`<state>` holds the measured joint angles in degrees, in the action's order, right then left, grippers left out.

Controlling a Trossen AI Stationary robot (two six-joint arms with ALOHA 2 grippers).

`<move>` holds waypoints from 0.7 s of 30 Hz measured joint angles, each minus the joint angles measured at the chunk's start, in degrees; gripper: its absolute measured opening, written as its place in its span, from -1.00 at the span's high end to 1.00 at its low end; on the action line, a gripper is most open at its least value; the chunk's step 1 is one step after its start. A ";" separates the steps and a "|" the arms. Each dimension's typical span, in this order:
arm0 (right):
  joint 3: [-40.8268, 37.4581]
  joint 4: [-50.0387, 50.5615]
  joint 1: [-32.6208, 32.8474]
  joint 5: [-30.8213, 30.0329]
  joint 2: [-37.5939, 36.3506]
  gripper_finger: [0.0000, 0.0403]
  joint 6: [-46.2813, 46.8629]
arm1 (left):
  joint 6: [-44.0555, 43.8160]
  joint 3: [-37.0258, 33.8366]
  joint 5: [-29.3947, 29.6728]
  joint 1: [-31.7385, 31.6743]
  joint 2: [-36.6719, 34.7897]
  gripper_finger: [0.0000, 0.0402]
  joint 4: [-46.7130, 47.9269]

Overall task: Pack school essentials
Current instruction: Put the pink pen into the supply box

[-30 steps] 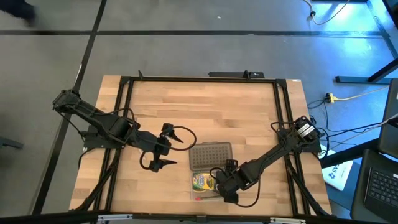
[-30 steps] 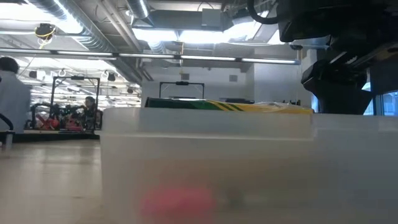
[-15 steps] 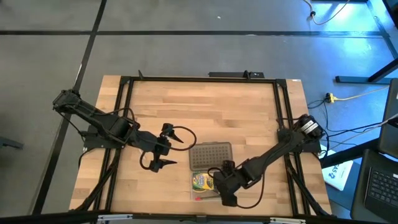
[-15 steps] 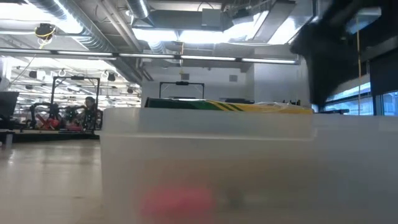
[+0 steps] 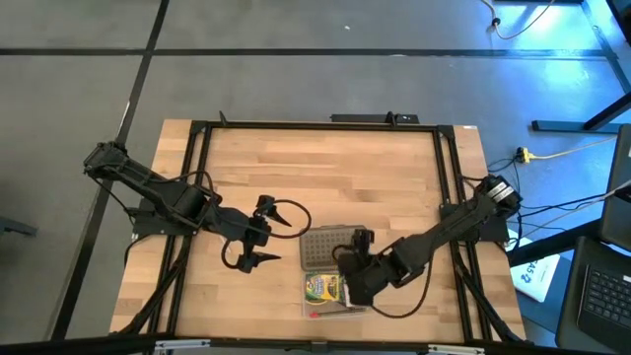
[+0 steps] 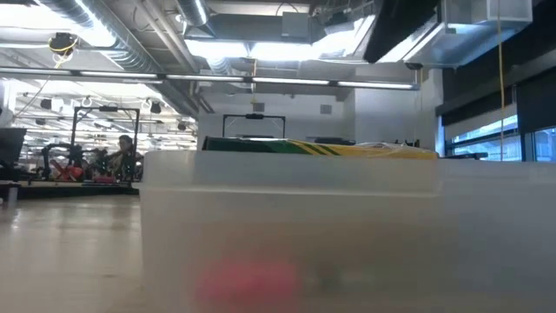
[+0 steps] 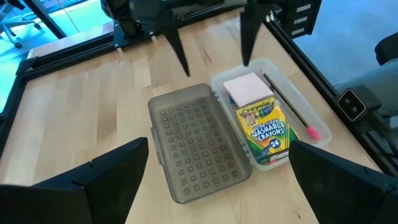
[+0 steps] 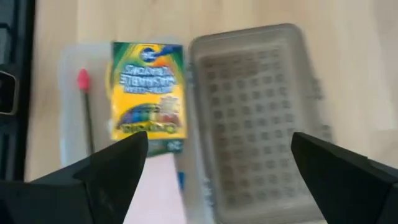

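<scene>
Your packing looks close to done. The clear case (image 7: 292, 134) sits open near the front edge of the bench (image 5: 325, 168), its grey dotted lid (image 7: 189, 149) folded out flat alongside, on the side away from the front edge. Inside the case: the crayon box (image 7: 264, 127) lying face up, the pink square pad (image 7: 247, 87) next to it, and a dark pencil (image 7: 287, 106) with a pink eraser tip along the front wall. From bench height, the crayon box (image 6: 321, 146) stands a little proud of the case rim. Scissors and the small blue eraser can't be made out; they may be underneath or elsewhere.

The step in hand reads as the closing one: contents are in, lid is not yet over them. The next move would call for getting a finger under the lid's free edge and swinging it across the hinge. Watch the crayon box; if it really does stand proud, the lid may not seat flat without pressing it down first.

Right gripper (image 5: 347, 268): above the hinge line between lid and case, over the contents, fingers spread wide, holding nothing, no contact that you can confirm.

Left gripper (image 5: 258, 234): waiting apart from the case toward the left side of the bench, aimed at it, fingers wide apart as well, empty.
</scene>
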<state>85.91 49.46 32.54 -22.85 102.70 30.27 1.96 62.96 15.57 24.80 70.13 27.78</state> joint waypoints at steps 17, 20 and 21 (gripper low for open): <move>0.04 -0.36 -9.87 3.44 -5.25 -0.97 -8.53 | -3.09 0.00 -0.11 0.17 0.00 -0.91 -0.29; 0.04 -0.37 -10.77 3.52 -5.25 -0.97 -10.08 | -8.43 0.01 -0.09 0.56 -0.03 -0.91 2.08; 0.04 -0.35 -11.05 3.54 -5.25 -0.97 -10.51 | -11.69 0.02 -0.13 0.55 -0.13 -0.91 4.08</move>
<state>85.95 49.10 21.49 -19.31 97.45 19.76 -9.73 62.98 15.44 25.34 69.99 31.86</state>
